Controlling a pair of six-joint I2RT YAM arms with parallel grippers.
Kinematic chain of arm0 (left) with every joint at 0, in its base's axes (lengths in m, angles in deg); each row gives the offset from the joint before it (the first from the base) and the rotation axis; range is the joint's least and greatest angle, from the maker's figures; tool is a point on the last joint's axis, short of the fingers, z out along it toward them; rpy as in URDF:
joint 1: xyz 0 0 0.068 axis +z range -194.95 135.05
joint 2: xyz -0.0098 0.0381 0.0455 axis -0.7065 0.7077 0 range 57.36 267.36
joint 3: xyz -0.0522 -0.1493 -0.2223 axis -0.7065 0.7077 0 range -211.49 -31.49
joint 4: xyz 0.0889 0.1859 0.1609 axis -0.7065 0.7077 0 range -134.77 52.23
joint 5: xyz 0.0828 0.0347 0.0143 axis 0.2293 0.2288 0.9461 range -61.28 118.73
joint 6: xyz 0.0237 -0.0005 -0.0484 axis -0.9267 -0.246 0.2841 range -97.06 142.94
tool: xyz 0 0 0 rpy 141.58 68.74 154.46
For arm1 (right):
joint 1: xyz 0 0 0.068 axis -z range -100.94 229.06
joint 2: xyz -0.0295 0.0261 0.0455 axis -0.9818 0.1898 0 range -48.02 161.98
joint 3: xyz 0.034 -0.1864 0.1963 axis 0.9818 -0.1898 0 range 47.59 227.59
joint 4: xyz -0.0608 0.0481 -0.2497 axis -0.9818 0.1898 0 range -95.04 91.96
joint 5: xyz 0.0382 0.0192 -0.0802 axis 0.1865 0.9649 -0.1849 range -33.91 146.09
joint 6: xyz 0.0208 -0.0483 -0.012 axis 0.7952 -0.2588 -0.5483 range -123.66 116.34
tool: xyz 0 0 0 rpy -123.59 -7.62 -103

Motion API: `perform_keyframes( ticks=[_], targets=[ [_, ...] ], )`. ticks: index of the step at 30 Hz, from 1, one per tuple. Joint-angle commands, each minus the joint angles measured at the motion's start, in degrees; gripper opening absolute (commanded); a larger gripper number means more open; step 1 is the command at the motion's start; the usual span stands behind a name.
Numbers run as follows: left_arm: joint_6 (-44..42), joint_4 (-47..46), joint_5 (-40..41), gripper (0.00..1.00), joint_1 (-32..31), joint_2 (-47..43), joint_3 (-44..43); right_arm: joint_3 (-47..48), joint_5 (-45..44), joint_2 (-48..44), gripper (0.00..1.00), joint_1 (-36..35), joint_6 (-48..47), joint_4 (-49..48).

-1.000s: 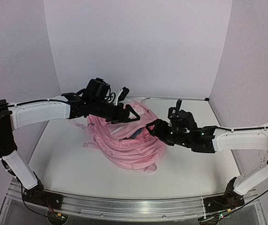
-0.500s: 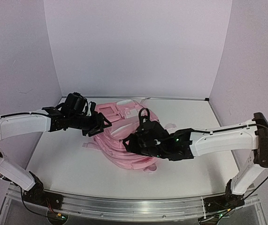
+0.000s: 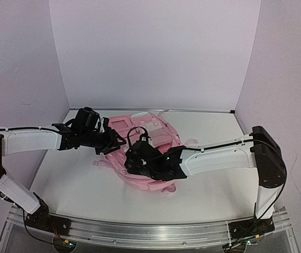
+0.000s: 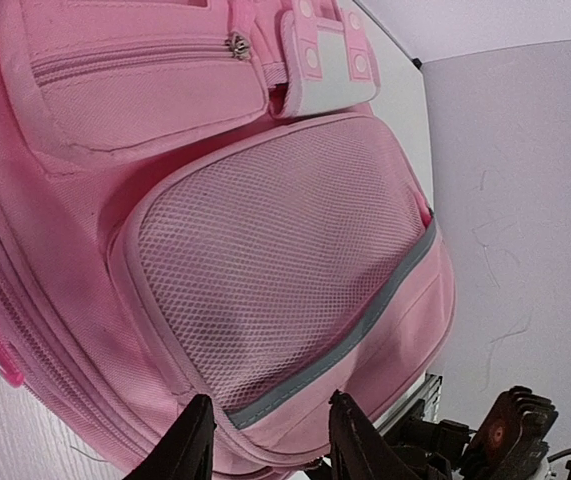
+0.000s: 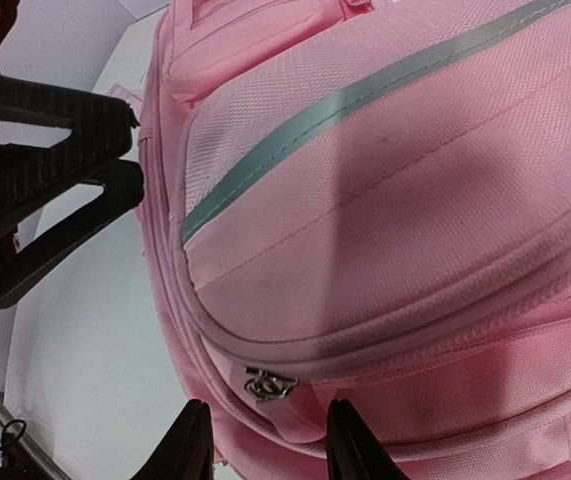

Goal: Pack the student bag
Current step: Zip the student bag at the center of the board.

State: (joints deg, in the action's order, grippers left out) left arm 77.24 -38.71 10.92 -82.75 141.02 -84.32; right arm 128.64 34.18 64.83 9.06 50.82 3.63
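Observation:
The pink student bag lies flat mid-table, front pockets up. My left gripper is open at its left edge; in the left wrist view the bag's mesh pocket with grey trim fills the frame, and its rim lies between my left gripper's spread fingers. My right gripper is open low over the bag's left front. In the right wrist view a metal zip pull on the bag sits just ahead of my right gripper. The left gripper's black fingers show close by.
The white table is walled by white panels on three sides. An aluminium rail runs along the near edge. A pink strap loop trails from the bag's near side. A second zip pull sits on an upper pocket.
The left gripper came down from above the bag to its left edge. The right arm swept left across the bag to its left front. The bag now lies flatter.

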Motion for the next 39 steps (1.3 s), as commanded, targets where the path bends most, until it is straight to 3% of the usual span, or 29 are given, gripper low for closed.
perform_keyframes(
  ticks=[1,10,16,19,21,29,35,39],
  targets=[
    [0.1,-0.3,1.8,0.39,0.3,0.1,0.6,5.2,-6.0,3.0,0.33,0.2,0.5,5.2],
    [-0.2,-0.8,2.2,0.38,0.4,7.1,-0.4,5.5,-6.2,1.2,0.00,0.2,1.8,8.4],
    [-0.1,-1.9,3.4,0.30,0.4,11.0,-1.3,1.9,-1.6,-4.1,0.00,0.3,1.8,8.8],
    [0.6,-5.5,2.9,0.06,0.5,11.7,-0.6,-0.8,-1.1,-7.1,0.00,0.6,1.3,9.7],
    [0.1,-5.6,3.4,0.00,0.6,12.2,-1.1,-2.7,-1.3,-9.2,0.00,1.5,0.3,11.0],
    [-5.3,-1.3,5.4,0.00,3.0,9.9,-0.1,-11.4,6.4,-17.2,0.00,12.1,-9.3,13.0],
    [-14.3,3.5,7.9,0.00,4.6,6.7,-0.2,-15.6,10.3,-20.3,0.00,22.5,-19.9,11.1],
    [-21.2,10.1,11.9,0.00,4.6,4.9,-3.1,-16.8,22.4,-21.5,0.00,27.2,-27.6,3.2]
  ],
)
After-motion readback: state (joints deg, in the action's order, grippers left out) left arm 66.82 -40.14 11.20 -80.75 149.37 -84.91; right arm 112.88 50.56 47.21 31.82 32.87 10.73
